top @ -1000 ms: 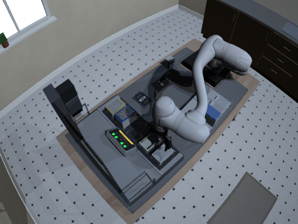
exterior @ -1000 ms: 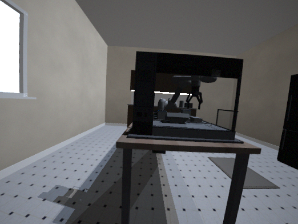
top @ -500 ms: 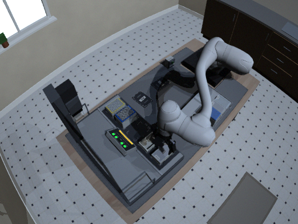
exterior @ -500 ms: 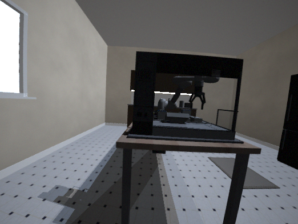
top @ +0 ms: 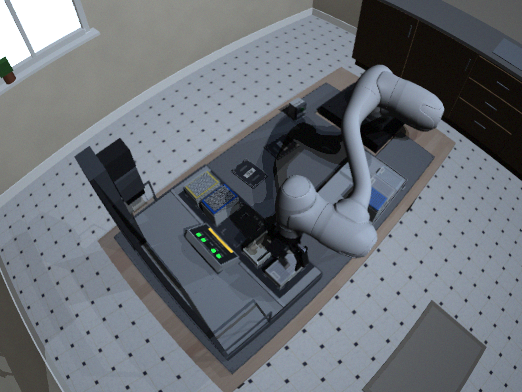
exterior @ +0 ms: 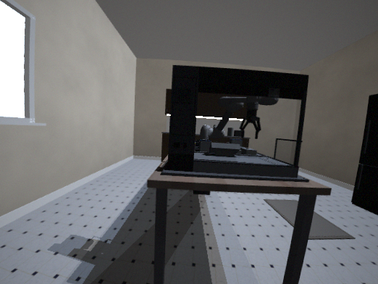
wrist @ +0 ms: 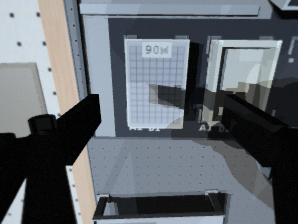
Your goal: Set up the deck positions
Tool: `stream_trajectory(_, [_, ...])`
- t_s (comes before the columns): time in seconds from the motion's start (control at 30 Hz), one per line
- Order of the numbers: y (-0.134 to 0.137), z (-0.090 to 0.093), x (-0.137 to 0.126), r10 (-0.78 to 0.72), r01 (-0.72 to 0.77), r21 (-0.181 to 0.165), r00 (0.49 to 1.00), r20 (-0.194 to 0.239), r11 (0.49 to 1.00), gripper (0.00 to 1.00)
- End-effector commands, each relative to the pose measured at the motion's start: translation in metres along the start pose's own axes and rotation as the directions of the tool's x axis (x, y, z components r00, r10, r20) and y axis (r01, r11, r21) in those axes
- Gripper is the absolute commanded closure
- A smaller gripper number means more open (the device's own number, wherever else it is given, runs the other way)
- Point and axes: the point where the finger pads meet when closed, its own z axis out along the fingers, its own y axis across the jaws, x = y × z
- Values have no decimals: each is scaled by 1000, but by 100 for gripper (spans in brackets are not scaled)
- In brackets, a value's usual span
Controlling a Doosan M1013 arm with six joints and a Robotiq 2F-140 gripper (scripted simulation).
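My arm [top: 350, 150] reaches across the table [exterior: 239, 185] to the deck [wrist: 150, 160]. Below me the sealed block [wrist: 156, 82] lies flat in its nest, the open white trough [wrist: 245, 70] just beside it. My claw [wrist: 165, 120] hangs above them, fingers apart, holding nothing.

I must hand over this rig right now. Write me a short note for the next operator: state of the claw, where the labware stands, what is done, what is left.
Claw: open, holding nothing, hanging above the deck near D1 and D2.
D1: sealed deep-well block, label reads M06, inside its locators.
D2: open one-well reservoir, looks empty; its ID and labelled end cannot be read here.
D3: looks bare in the top view.
D4, D5: blue-framed tip rack and yellow-framed tip rack, covers off; sizes not readable.
Done: nothing can be confirmed from these views.
Left: verify reservoir ID and orientation, verify the racks, then press READY.
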Motion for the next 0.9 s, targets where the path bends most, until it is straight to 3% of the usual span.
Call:
stream_trajectory(0.0, [-2, -2, 0, 7, -7, 2, 1000, -1, 1000, 21])
stream_trajectory(0.37, [-2, -2, 0, 7, -7, 2, 1000, -1, 1000, 21])
stream_trajectory(0.87, [-4, -55, 0, 10, -10, 4, 1000, -1, 1000, 21])
